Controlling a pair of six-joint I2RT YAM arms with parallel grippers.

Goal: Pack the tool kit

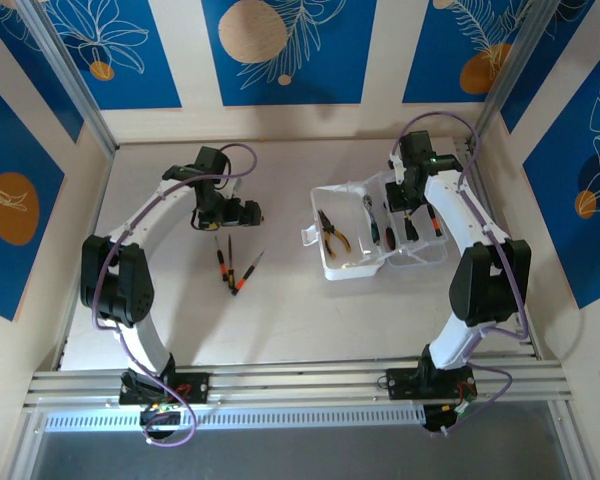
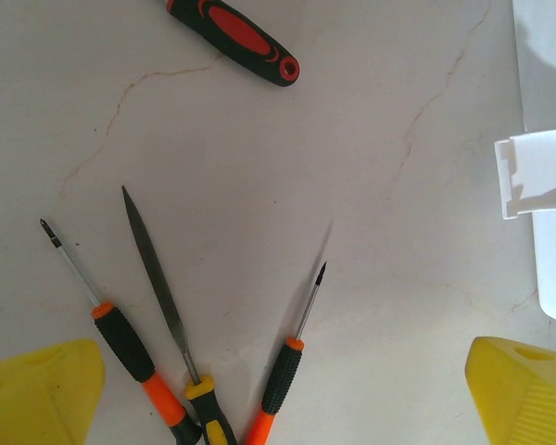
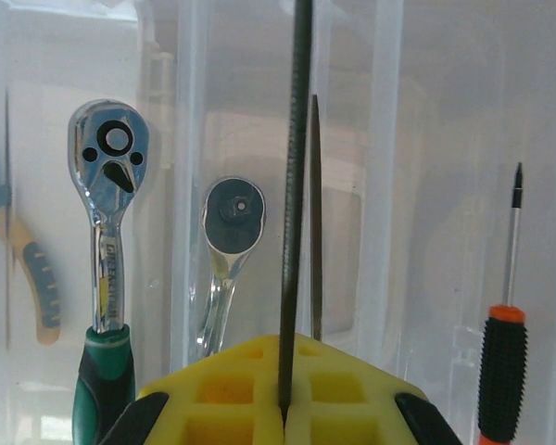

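The tool kit's translucent white case point(image 1: 332, 270) lies open at the right, with yellow-black pliers point(image 1: 332, 232) in it. My right gripper point(image 3: 284, 408) hangs over the case, shut on a thin dark file point(image 3: 295, 185) that stands upright between its yellow pads. Below it in the case lie a green-handled ratchet wrench point(image 3: 107, 213) and an orange-black screwdriver point(image 3: 505, 352). My left gripper point(image 2: 283, 389) is open wide above three tools on the table. These are two orange-black screwdrivers point(image 2: 120, 338) point(image 2: 283, 375) and a yellow-handled file point(image 2: 157, 278). Nothing is between its fingers.
A red-black tool handle point(image 2: 236, 32) lies on the table beyond the three tools. The case's latch tab point(image 2: 537, 181) juts out at the right of the left wrist view. Walls enclose the table point(image 1: 280, 320) on three sides.
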